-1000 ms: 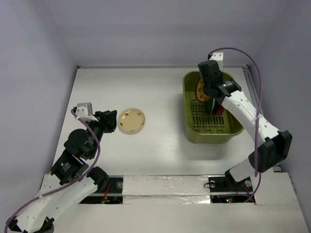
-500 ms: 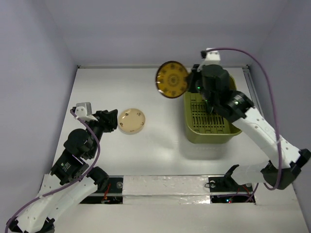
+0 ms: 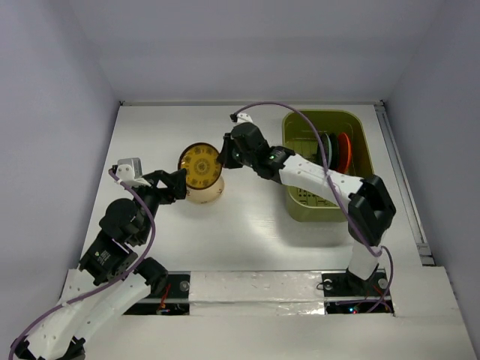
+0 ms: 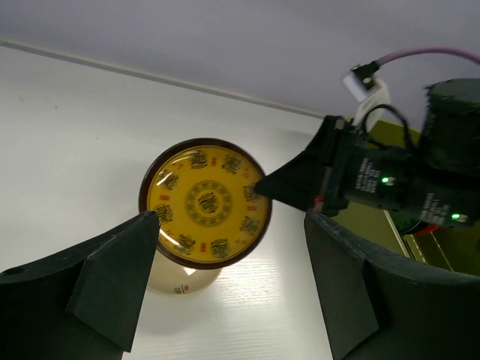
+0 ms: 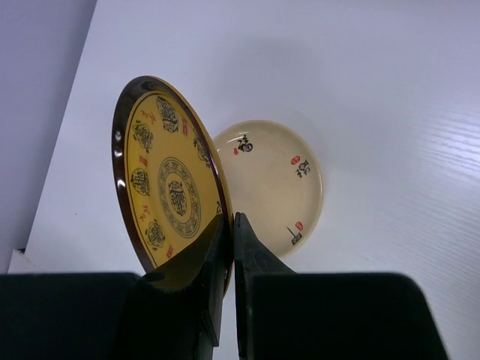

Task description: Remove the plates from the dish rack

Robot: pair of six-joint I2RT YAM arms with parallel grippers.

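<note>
The right arm is stretched leftward across the table point(image 3: 150, 127) from the dish rack point(image 3: 324, 213). Its right gripper point(image 3: 222, 157) pinches the rim of the yellow plate point(image 3: 201, 166), held on edge just above the cream plate point(image 3: 204, 198), which lies flat on the table. The left arm sits folded low at the near left, its left gripper point(image 3: 175, 184) aimed at the yellow plate with jaws spread wide and empty, while other plates point(image 3: 335, 150) stand upright at the rack's far end.

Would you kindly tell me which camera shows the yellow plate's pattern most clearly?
Left wrist view: the yellow plate faces it squarely, pattern nearly whole. The right wrist view sees it steeply slanted; the top view shows it small.
</note>
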